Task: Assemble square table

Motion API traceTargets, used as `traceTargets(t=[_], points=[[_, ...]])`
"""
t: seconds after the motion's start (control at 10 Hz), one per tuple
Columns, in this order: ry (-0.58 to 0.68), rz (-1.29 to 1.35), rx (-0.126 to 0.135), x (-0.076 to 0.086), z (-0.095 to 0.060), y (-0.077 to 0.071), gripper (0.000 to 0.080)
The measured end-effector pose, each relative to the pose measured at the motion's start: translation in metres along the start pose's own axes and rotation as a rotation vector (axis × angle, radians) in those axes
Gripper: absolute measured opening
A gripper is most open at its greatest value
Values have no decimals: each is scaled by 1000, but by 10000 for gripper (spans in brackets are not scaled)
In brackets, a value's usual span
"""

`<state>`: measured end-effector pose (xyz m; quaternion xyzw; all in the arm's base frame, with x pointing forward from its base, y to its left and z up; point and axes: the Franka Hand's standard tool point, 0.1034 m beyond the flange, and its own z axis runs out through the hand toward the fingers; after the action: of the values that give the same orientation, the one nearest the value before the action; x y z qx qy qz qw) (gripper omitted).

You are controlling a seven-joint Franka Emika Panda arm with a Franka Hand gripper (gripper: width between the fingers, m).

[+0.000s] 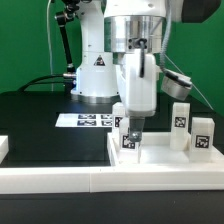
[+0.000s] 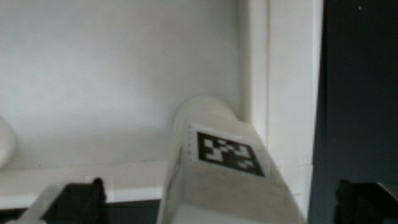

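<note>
The square table's white tray-like top (image 1: 160, 158) lies at the front of the black work surface, and its flat inside (image 2: 107, 90) and raised rim (image 2: 285, 70) fill most of the wrist view. A white tagged leg (image 1: 130, 141) (image 2: 221, 155) stands upright on the top near its corner. My gripper (image 1: 133, 126) (image 2: 217, 205) hangs straight over this leg and is open. Both dark fingertips (image 2: 75, 200) stand clear of the leg's sides with a gap showing. Two more tagged legs (image 1: 181, 115) (image 1: 203, 136) stand at the exterior view's right, and another (image 1: 118, 113) stands behind the gripper.
The marker board (image 1: 88, 120) lies flat on the black surface behind the top. A long white rail (image 1: 90, 185) edges the front of the work surface. The robot's base (image 1: 97, 70) and cables stand at the back.
</note>
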<state>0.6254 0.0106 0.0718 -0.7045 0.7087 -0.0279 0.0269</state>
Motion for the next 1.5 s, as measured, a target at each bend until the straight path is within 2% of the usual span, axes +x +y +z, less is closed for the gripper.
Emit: traceTargets(t=[0.2, 0.9, 1.5], points=[[0, -111, 0, 1, 0, 0, 647], [8, -777, -6, 2, 0, 0, 649], [8, -1185, -6, 8, -1, 0, 649]])
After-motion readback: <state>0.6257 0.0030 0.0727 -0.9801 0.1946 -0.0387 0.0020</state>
